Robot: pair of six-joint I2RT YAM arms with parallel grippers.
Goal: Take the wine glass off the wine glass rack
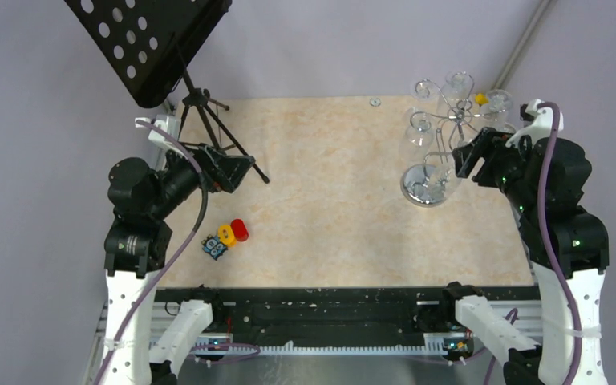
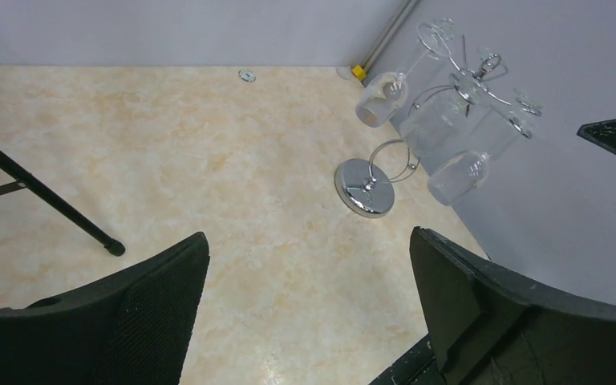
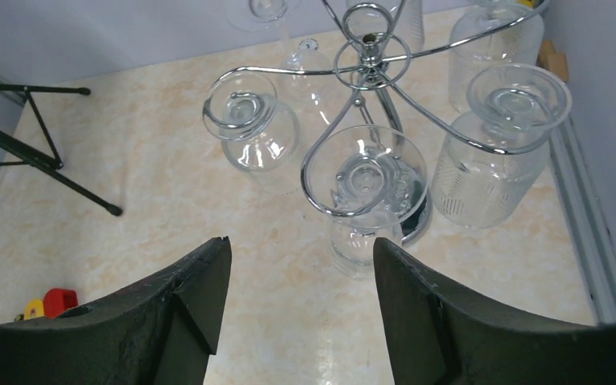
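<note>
Top view is showing both arms: wine glass rack (image 1: 454, 120) is sitting at table's (image 1: 329, 200) far-right corner. Right gripper (image 1: 467, 157) is hovering just beside it, jaws spread, gripping nothing. Left gripper (image 1: 237, 170) is hanging wide open by music stand (image 1: 207, 120), well apart from rack. Right wrist view is giving more detail: shiny chrome stem w/ looped arms and clear glasses hanging bowl-down. Nearest wine glass (image 3: 365, 188) is sitting in front loop, ahead of jaws, untouched. Left wrist view is showing round mirrored base.

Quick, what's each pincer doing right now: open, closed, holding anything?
Left pincer: open, holding nothing.
Right pincer: open, holding nothing, facing the wine glass rack.
</note>
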